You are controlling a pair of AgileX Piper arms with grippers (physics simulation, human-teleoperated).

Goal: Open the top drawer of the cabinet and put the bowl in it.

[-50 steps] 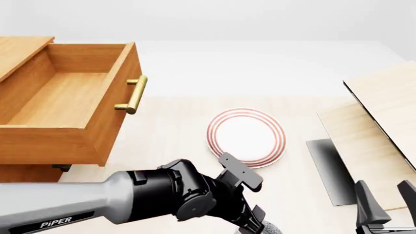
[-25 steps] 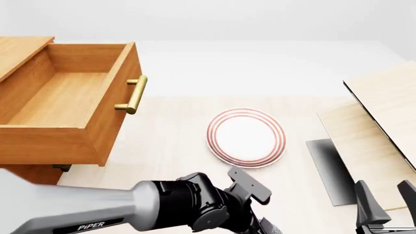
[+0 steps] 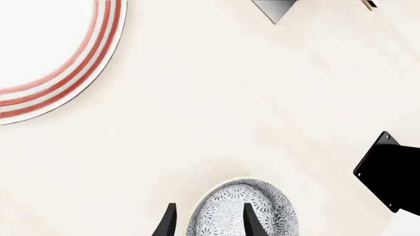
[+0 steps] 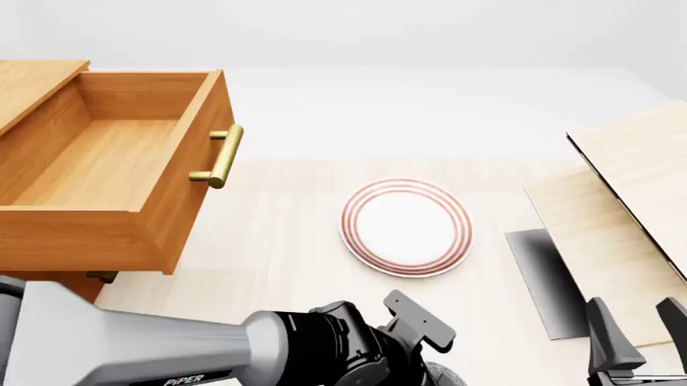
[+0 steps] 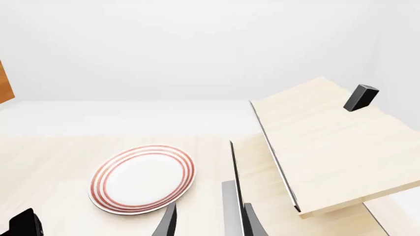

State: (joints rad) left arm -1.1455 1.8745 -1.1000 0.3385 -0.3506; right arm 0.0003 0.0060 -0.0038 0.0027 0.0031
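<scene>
Two arms are on my screens, and the left one fills the near edge of the front view. Its left hand has its fingers apart, straddling the left wall of the bowl: one finger sits inside the bowl, the other outside its rim. Whether the pads actually press the wall I cannot tell from this angle. The bowl stands upright on the desk at the near edge, only a sliver of it showing past the arm in the front view.

The top drawer is pulled well out of the cabinet at the far left, its inside bare wood, its brass handle facing right. The red-ringed plate lies flat at mid-desk, apart from the bowl and farther away. Pale boards lean at the right.

My right hand hovers low at the near right, fingers apart with nothing between them.
</scene>
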